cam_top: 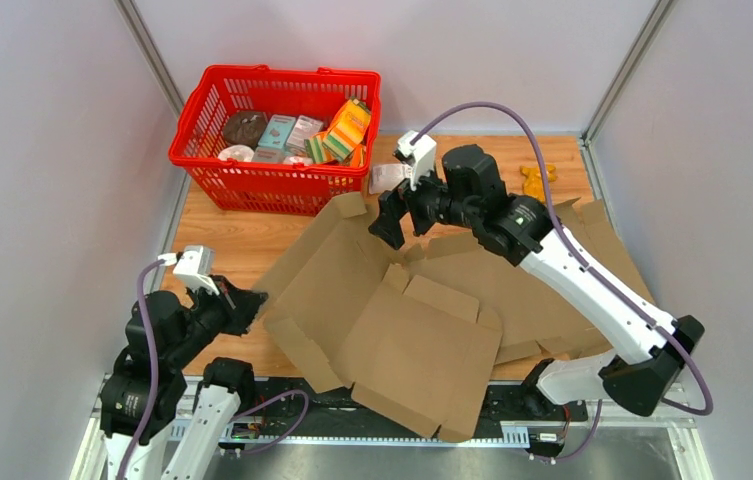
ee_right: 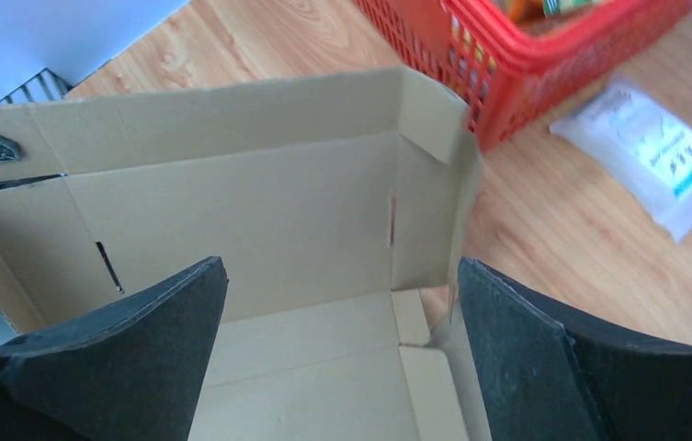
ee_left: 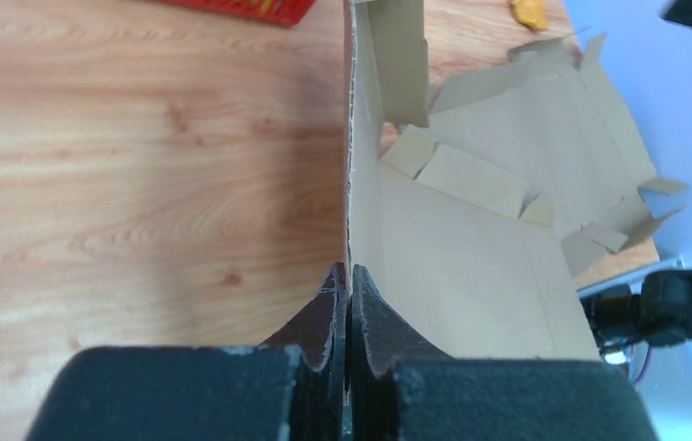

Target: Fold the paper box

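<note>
Two robot arms work at one wooden table [cam_top: 217, 240]. One unfolded paper box [cam_top: 392, 330] lies near centre, its left panel tilted up and its near corner overhanging the table's front edge. The left gripper [cam_top: 244, 303] is pinched together on that panel's left edge. The right gripper [cam_top: 392, 222], jaws wide apart, hovers over the box's far flap, gripping nothing. One second cardboard sheet [cam_top: 562, 290] lies flat to the right. One red basket [cam_top: 252, 185] stands far left, with bare wood between it and the box.
</note>
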